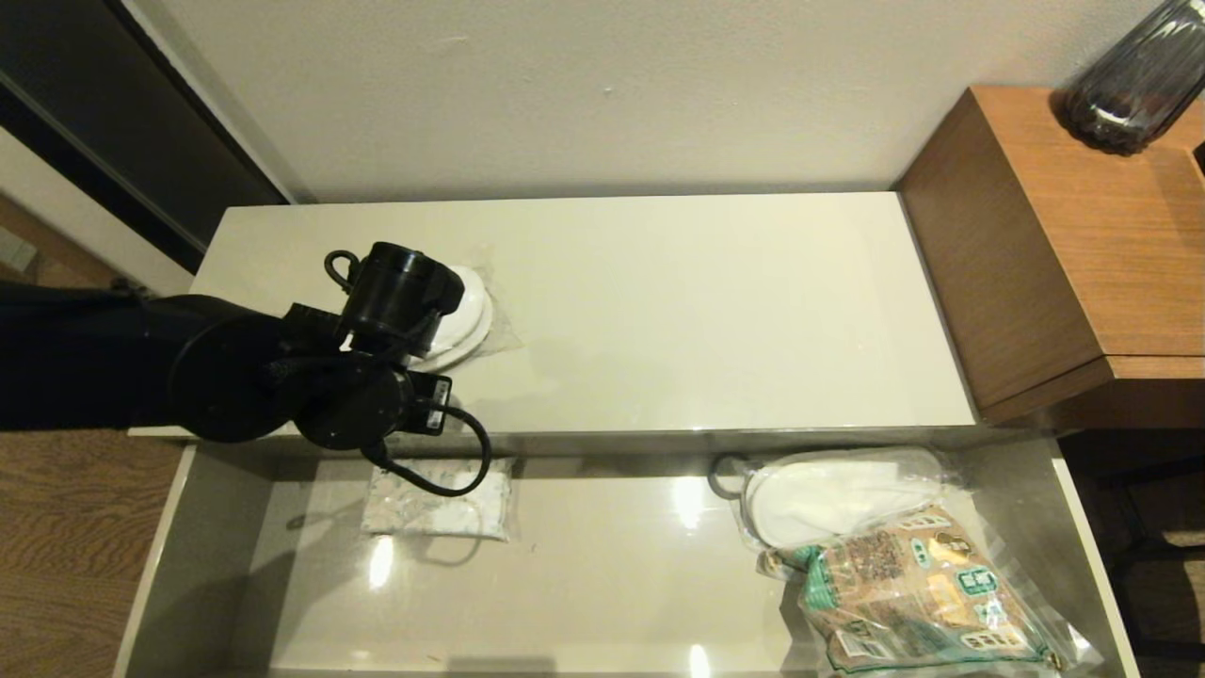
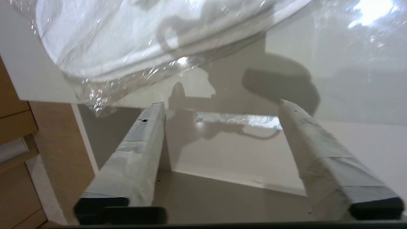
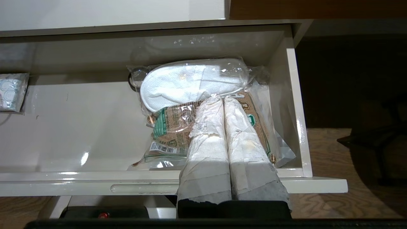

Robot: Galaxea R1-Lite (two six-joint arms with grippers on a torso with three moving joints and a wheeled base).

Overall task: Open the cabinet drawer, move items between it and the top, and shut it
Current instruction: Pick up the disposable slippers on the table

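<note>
The cabinet drawer (image 1: 612, 584) stands pulled out below the top (image 1: 678, 311). One bagged pair of white slippers (image 1: 468, 315) lies on the top's left part, half hidden under my left wrist. In the left wrist view my left gripper (image 2: 222, 103) is open and empty over the top's front edge, and that slipper bag (image 2: 143, 41) lies just past its fingertips. A second bagged pair (image 1: 838, 490) lies at the drawer's right rear. My right gripper (image 3: 221, 97) is shut and empty, hanging over the drawer's right front; it does not show in the head view.
A small white packet (image 1: 438, 504) lies at the drawer's left rear. A brown-and-green printed bag (image 1: 918, 593) partly overlaps the front of the drawer's slippers (image 3: 190, 82). A taller brown wood-grain unit (image 1: 1083, 235) with a dark vase (image 1: 1139, 80) stands at the right.
</note>
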